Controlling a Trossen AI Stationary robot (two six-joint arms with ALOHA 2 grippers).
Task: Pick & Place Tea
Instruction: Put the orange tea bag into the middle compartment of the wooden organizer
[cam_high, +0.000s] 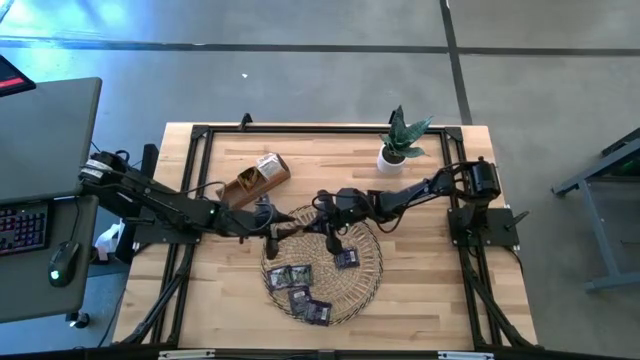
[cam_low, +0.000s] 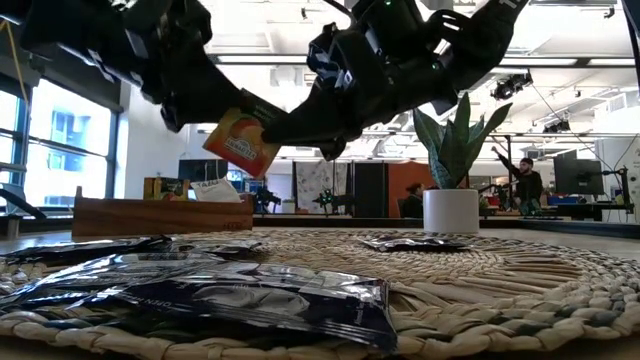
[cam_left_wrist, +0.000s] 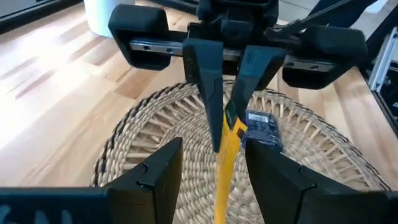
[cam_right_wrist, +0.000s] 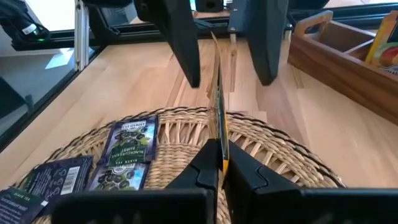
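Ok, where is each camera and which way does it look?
High view: above the table, facing straight down; left arm and right arm show.
Low view: table-top height, facing across the woven tray; arms overhead.
Left wrist view: on left arm, facing the right arm; open left fingers show.
Right wrist view: on right arm, toward the wooden box; right fingers pinch the orange sachet.
Shared: both wrist views see that sachet.

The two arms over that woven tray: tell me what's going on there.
A handover is under way above the round wicker tray. The right gripper has its fingers shut on an orange tea sachet, held edge-up in the air. The left gripper faces it, fingers open on either side of the sachet. Several dark sachets lie on the tray; the wooden box sits behind.
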